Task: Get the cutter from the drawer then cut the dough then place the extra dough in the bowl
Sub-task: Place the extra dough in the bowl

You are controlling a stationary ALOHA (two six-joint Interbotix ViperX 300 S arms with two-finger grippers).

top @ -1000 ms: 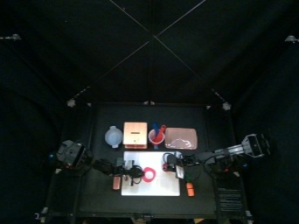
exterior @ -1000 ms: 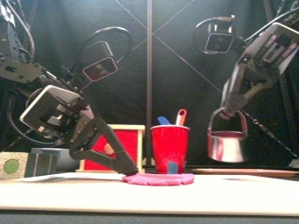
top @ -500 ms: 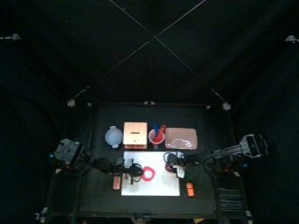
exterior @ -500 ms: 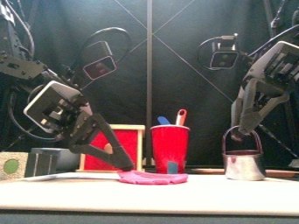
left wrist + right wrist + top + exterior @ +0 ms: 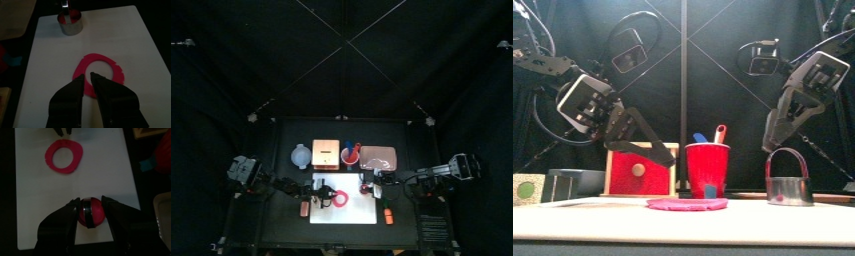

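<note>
The metal cutter (image 5: 787, 187) stands upright on the right end of the white board (image 5: 47, 75), its wire handle up. From above, red dough fills the cutter (image 5: 90, 213). My right gripper (image 5: 774, 143) hangs open just over it, a jaw on either side, touching nothing. A pink dough ring (image 5: 687, 203) lies flat mid-board. My left gripper (image 5: 644, 142) is lifted above the ring (image 5: 103, 70), its jaws a little apart and empty.
Behind the board stand the wooden box with its red drawer front (image 5: 643, 170), the red cup with toy knives (image 5: 708, 170) and, at the far left, the blue-grey bowl (image 5: 573, 183). A pink tray (image 5: 380, 158) lies at the back right.
My right gripper lowered the cutter onto the board, opened and let it go. My left gripper rose off the dough ring.
</note>
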